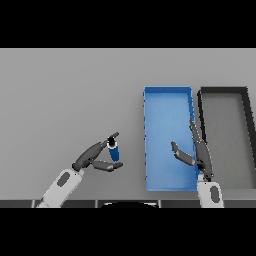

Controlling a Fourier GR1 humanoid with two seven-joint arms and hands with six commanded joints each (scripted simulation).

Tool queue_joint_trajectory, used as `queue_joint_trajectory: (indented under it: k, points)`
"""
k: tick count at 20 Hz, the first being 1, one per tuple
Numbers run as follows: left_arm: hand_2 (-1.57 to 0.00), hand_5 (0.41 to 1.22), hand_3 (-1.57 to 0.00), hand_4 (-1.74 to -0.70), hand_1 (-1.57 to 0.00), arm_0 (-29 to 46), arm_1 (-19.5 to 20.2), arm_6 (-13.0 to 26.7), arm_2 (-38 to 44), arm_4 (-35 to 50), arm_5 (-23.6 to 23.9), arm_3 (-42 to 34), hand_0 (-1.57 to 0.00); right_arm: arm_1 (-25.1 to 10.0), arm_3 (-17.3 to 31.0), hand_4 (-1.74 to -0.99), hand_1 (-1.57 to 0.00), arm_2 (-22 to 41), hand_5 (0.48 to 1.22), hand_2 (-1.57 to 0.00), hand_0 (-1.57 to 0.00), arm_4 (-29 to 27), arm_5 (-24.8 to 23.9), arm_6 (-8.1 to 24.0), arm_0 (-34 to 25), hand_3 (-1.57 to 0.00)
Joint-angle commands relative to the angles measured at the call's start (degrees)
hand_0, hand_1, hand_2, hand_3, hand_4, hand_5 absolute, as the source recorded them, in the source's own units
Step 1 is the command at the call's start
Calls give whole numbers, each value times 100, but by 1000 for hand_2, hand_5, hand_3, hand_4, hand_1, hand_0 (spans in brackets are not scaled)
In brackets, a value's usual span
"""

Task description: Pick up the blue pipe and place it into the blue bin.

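The left hand [95,157] sits low on the left of the grey worktop [70,95], its arm coming up from the lower edge. Its fingers [112,137] and thumb are spread open on either side of the blue pipe [115,151], not yet closed on it. The pipe is short, stands roughly upright with a slight lean, and shows a dark open end at its top. I cannot tell whether its lower end touches the worktop or hangs just above it.

The blue bin [167,97] lies to the right of the pipe, apart from it, a long rectangular tray running away from the robot. The pipe is outside it, just left of its left wall.

The right hand [197,152] hovers over the near right part of the blue bin, close to its right wall. Its fingers are straight and relaxed, reaching away from the robot, with the thumb spread out to the left; it grasps nothing.

A black bin [222,91] of like shape stands just beside the blue one on its right, the two walls close together. Its floor shows grey.

No brand, label or writing can be read on the pipe, the bins or the arms.
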Motion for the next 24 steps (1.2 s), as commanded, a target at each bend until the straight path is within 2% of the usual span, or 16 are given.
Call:
queue_joint_trajectory:
  k: [1, 4, 5, 7, 9, 10, 11, 13, 14, 16, 19, 20, 24]
  points:
    - [1, 435, 1, -1076, 1, -85, -69, 34, -43, -122, 72, 103, 1, 46, 7, -1220, 1, 29, 639, 1, 1, 4, -6, -4, -19, 1]
    - [1, 420, 1, -1062, 1, -107, -207, -44, -91, -157, 68, 288, 1, 19, 30, -1214, 1, 38, 645, 1, 1, 73, -22, -25, 20, 1]
    - [1, 428, 1, -1078, 1, -102, -291, -131, -101, -111, 41, 329, 1, 21, 46, -1207, 1, 46, 646, 1, 1, 108, -45, 10, -28, 1]
    - [1, 463, 1, -1107, 1, -216, -450, -234, -75, -84, 56, 490, 1, -13, -33, -1207, 1, 34, 650, 1, 1, 74, -7, -128, 93, 1]
    - [-151, 550, -121, -1186, -41, -193, -626, -330, -10, 127, 17, 511, 1, 11, 40, -1213, 1, 53, 655, 1, 1, 117, -28, -166, 49, 1]
    - [-308, 613, -276, -1243, -156, -183, -678, -370, 55, 242, 1, 542, -10, 0, 89, -1217, 1, 23, 655, 1, 1, 79, -11, -174, 15, 1]
    - [-485, 735, -535, -1281, -319, -137, -751, -415, 79, 356, -30, 531, -125, 0, 63, -1220, 1, 20, 656, 1, 1, 72, -13, -228, 48, 1]
    - [-865, 910, -908, -1439, -752, -96, -829, -417, 79, 395, 1, 533, -602, 6, 33, -1219, 1, 38, 657, 1, 1, 112, -39, -191, 29, 1]
    - [-1006, 972, -1030, -1497, -915, -139, -876, -374, 62, 379, -11, 582, -796, 3, 60, -1224, 1, 1, 658, 1, 1, 40, -12, -168, 34, 1]
    - [-1210, 1062, -1194, -1580, -1151, 6, -866, -530, -26, 329, -2, 456, -1075, -34, 83, -1233, 1, -32, 660, 1, 1, -15, 32, -116, 11, 1]
    - [-1386, 1139, -1378, -1513, -1356, -34, -876, -556, -43, 170, 147, 408, -1317, -2, 19, -1222, 1, 10, 646, 1, 1, -25, 49, -141, 3, 1]
    - [-1423, 1156, -1417, -1501, -1399, -39, -954, -620, -77, 99, 185, 328, -1368, 0, 41, -1221, 1, -20, 638, 1, 1, -74, 56, -9, -53, 1]
    - [-1510, 1194, -1508, -1474, -1501, -37, -1052, -792, -16, 44, 240, -4, -1488, 60, 78, -1225, 1, 30, 630, 1, 1, -76, 82, -26, -31, 1]
